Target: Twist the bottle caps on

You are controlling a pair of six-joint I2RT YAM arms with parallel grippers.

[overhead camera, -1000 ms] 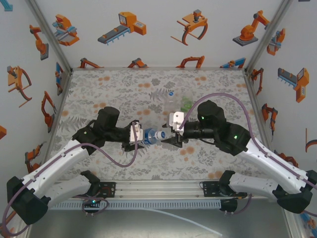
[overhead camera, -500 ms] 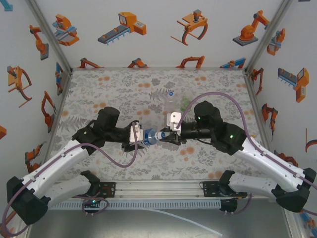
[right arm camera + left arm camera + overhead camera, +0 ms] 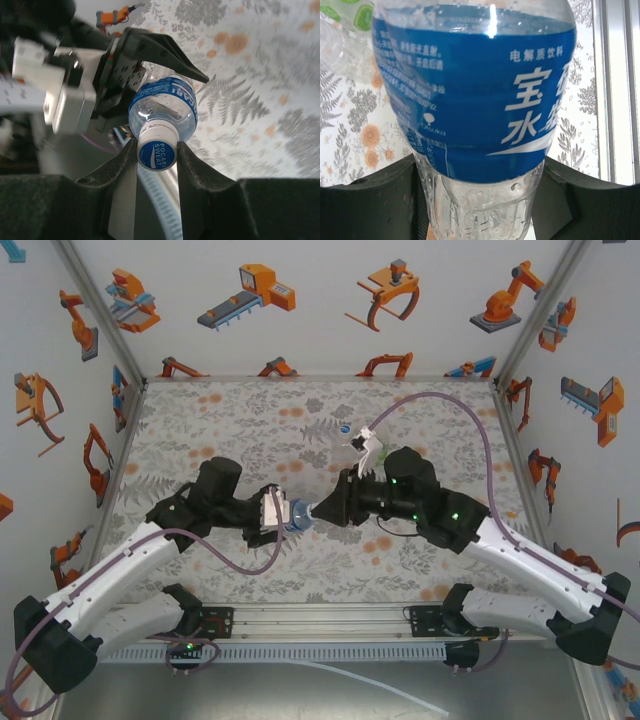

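Task progress, cap-fitting stage. The left claw [image 3: 288, 516] is closed on the body of the blue-label bottle [image 3: 475, 95] and holds it on its side above the floral surface [image 3: 200, 420], neck pointing towards the right arm. In the left wrist view the dark fingers [image 3: 375, 200] press against the ribbed clear part below the label, on both sides.

The right claw [image 3: 156, 145] is closed on the bottle cap [image 3: 156, 153], a white cap with a blue printed top. Its two fingers [image 3: 125, 170] touch the cap rim on opposite sides. The cap sits on the bottle's neck, square to it as far as the right wrist view shows. No gap is visible between cap and shoulder, but whether the thread is fully taken up cannot be told.

Judged from this, the first of the three bottles is in the turning step: cap placed, tightening likely unfinished, release not yet made.

The clear bottle [image 3: 337, 47] and the green-tinted bottle [image 3: 357, 12] lie just beyond the right claw, near the middle of the surface. Whether they carry caps is too small to tell; they appear to be the remaining work.
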